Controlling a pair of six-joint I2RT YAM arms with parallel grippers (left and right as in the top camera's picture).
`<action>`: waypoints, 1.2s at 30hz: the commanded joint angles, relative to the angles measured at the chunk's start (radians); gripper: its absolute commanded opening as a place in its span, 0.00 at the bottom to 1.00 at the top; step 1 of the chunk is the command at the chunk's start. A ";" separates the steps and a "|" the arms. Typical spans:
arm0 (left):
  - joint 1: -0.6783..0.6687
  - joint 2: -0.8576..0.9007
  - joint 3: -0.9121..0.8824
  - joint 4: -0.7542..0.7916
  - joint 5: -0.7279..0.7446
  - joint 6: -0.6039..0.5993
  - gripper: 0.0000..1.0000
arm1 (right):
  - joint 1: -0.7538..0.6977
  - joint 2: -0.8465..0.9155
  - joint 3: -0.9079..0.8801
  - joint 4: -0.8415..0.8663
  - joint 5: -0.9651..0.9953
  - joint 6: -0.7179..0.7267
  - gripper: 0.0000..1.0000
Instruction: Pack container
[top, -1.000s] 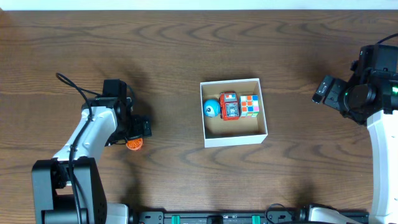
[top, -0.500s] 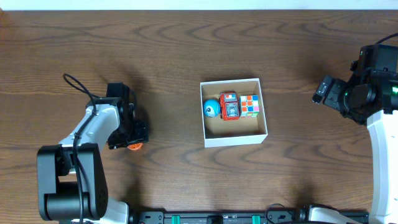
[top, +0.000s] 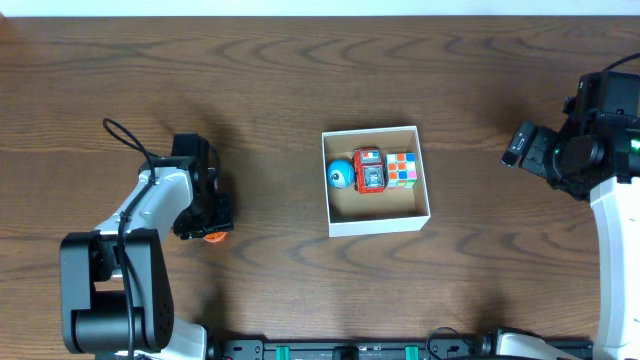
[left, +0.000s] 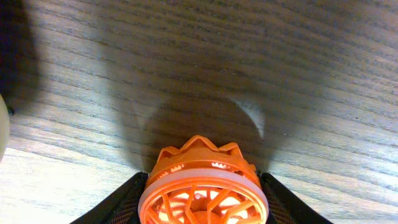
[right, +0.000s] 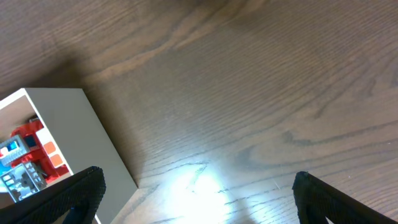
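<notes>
The container (top: 378, 222), a white square box with a brown floor, sits mid-table. It holds a blue ball (top: 339, 174), a red toy car (top: 369, 170) and a colour cube (top: 402, 169) along its far wall. Far to its left an orange spoked wheel toy (top: 213, 236) lies on the wood. My left gripper (top: 208, 222) stands over the toy. In the left wrist view both black fingers press the flanks of the orange toy (left: 203, 180), so the left gripper (left: 203, 200) is shut on it. My right gripper (right: 198, 186) hangs open right of the container (right: 74, 137), holding nothing.
Dark wood table (top: 300, 90) stretches around the box. The right arm's body (top: 590, 150) sits at the right edge. The box's near half shows bare brown floor (top: 375, 203).
My left gripper has shifted a little over the orange toy and its jaws have narrowed onto it. The right arm and the box contents have not moved.
</notes>
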 joint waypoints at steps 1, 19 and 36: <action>-0.002 -0.019 -0.008 -0.005 -0.006 -0.001 0.31 | -0.003 -0.001 -0.005 -0.001 -0.003 -0.014 0.99; -0.076 -0.534 0.057 -0.186 -0.002 -0.029 0.06 | -0.003 0.026 -0.069 0.068 -0.007 -0.014 0.29; -0.100 -0.613 0.057 -0.188 -0.002 -0.030 0.05 | 0.172 0.339 -0.349 0.403 -0.269 -0.104 0.01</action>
